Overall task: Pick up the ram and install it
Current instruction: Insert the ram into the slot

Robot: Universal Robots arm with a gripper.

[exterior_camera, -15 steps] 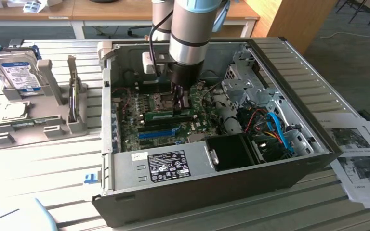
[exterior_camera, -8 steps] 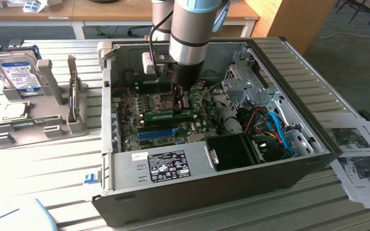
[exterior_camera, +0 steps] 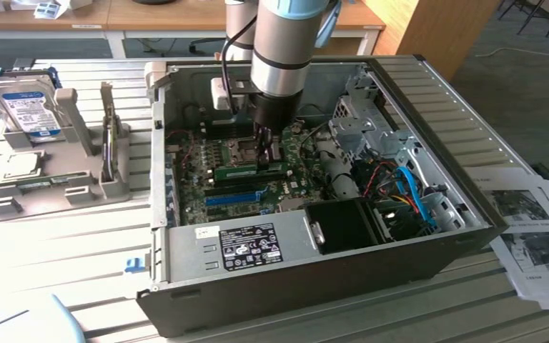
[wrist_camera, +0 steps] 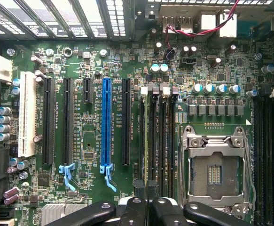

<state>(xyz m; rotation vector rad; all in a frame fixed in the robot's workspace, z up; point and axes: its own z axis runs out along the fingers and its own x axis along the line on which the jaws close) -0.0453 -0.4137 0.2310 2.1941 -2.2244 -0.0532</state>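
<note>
The ram (exterior_camera: 249,171) is a thin green stick standing on its long edge over the motherboard's memory slots, inside the open computer case (exterior_camera: 446,136). In the wrist view the ram (wrist_camera: 147,141) appears edge-on as a narrow green line along the dark slots, beside the CPU socket (wrist_camera: 216,169). It runs straight in between my fingertips. My gripper (exterior_camera: 271,156) reaches down from the arm onto the end of the stick at the exterior view's right. The gripper (wrist_camera: 147,207) is shut on the ram, its black fingers (wrist_camera: 131,209) pressed against both faces.
A bright blue slot strip (wrist_camera: 106,125) and several black slots lie beside the memory slots. The power supply (exterior_camera: 241,246) and blue cables (exterior_camera: 410,191) crowd the case's near side. A hard drive (exterior_camera: 28,107) stands in a grey holder (exterior_camera: 65,182) on the exterior view's left. Papers (exterior_camera: 532,221) lie on its right.
</note>
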